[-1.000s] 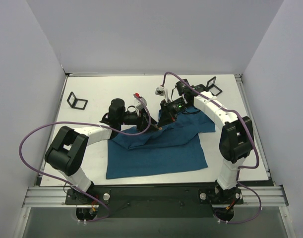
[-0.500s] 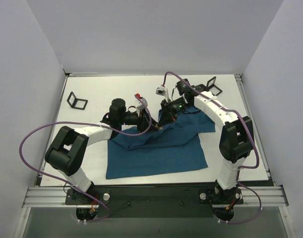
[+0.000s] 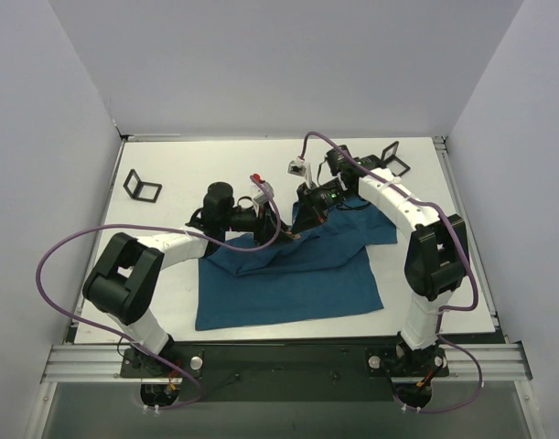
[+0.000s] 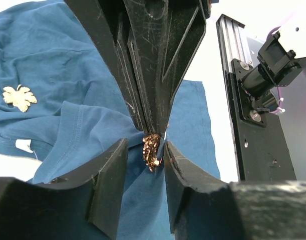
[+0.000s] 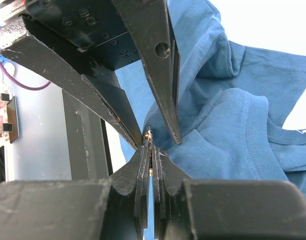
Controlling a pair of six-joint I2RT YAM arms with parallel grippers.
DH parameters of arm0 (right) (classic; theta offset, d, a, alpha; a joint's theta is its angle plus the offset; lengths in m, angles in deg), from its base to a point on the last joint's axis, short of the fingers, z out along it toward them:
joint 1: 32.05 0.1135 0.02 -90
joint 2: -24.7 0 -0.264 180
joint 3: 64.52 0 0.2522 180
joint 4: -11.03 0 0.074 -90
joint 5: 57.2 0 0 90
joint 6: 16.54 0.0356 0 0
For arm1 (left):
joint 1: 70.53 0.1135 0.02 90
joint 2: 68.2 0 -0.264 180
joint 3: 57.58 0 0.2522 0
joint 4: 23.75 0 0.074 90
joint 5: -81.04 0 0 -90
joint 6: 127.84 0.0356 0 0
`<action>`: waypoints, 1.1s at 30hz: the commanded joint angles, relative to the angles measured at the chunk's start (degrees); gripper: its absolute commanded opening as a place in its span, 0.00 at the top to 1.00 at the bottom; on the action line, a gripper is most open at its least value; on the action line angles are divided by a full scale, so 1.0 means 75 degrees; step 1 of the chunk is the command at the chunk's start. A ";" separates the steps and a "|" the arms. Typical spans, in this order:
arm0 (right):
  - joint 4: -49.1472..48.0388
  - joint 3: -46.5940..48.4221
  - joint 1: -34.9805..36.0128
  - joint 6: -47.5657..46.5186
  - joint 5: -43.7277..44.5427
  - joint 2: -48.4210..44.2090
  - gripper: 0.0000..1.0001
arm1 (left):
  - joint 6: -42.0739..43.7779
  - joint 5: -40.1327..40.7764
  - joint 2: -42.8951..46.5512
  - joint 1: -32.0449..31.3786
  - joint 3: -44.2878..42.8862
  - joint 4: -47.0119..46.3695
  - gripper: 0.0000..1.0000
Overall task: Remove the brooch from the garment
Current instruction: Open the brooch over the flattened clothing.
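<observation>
Pinching the brooch (image 4: 153, 148) edge-on, the right gripper (image 5: 150, 156) is clamped; the left gripper (image 4: 146, 146) gapes astride it (likely light, rigid; shirt (image 4: 67, 65) limp).

Bright, even light from above; faint soft shadows on the white table (image 3: 224, 165). Overhead view sharp. In both wrist views the near fingers (image 4: 105, 185) loom dark, slightly blurred; the garment (image 4: 52, 60) stays crisp.

My left gripper (image 3: 281, 229) comes in from 9 o'clock and my right gripper (image 3: 304, 224) from 2 o'clock. They almost meet over the bunched far edge of the blue shirt (image 3: 297, 283) on the white table (image 3: 169, 151), with the brooch (image 3: 295, 236) a gold speck between them. One black frame (image 3: 142, 186) stands at 10 o'clock, a second frame (image 3: 391, 160) at 1 o'clock.
</observation>
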 commanded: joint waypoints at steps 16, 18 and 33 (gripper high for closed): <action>0.0260 0.0204 0.0051 -0.0110 -0.0406 -0.0228 1.00 | 0.0185 0.0649 0.0007 -0.0051 -0.0373 0.0175 0.68; 0.0248 0.0204 0.0051 -0.0110 -0.0383 -0.0217 1.00 | 0.0185 0.0684 -0.0028 -0.0051 -0.0385 0.0186 0.68; 0.0283 0.0286 0.0051 -0.0087 -0.0102 -0.0264 1.00 | 0.0595 0.0720 -0.0122 -0.0027 -0.0864 0.1111 0.74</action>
